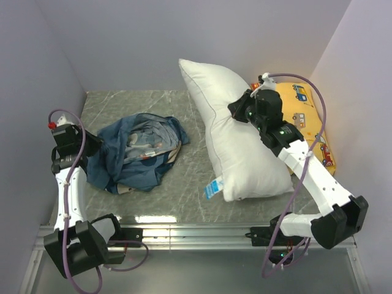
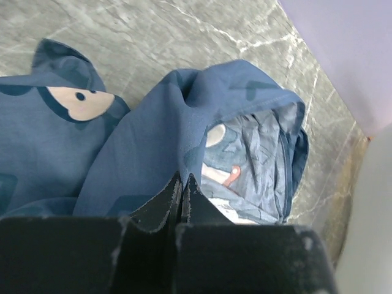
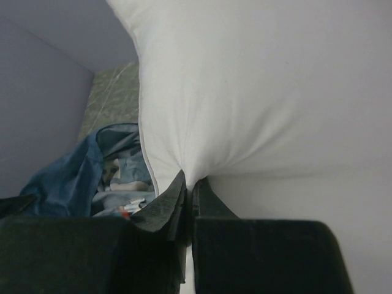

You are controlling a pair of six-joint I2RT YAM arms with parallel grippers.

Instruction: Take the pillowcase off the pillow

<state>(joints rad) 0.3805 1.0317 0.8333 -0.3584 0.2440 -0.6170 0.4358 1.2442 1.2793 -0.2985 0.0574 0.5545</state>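
the left gripper (image 2: pixel 184 182) has its two fingers pressed together with only a hairline between them. creases in the blue cloth run up from the tips, so it looks pinched onto a fold of the pillowcase (image 1: pixel 144 153). in the top view this gripper sits at the 9 o'clock edge of the crumpled heap.

the pillowcase lies bunched on the grey marbled table (image 1: pixel 193 174), toward 9 o'clock from the table's middle. a cream bear face shows on its dark blue outside. its mouth gapes toward 3 o'clock, showing a paler, wrinkled inner side with a small red mark.

the pillow (image 1: pixel 239 153) is wholly outside the case and lies apart from it, toward 2 o'clock from the table's middle. one long side is lifted and its small blue label (image 1: pixel 213 187) hangs at the near corner.

the right gripper (image 3: pixel 188 184) is clamped on the pillow's white cover, which puckers into the closed tips. in the top view the grip is on the upper edge at about 1 o'clock.

behind the pillow, at 3 o'clock against the wall, a yellow vehicle-print cushion (image 1: pixel 306 116) is partly hidden.
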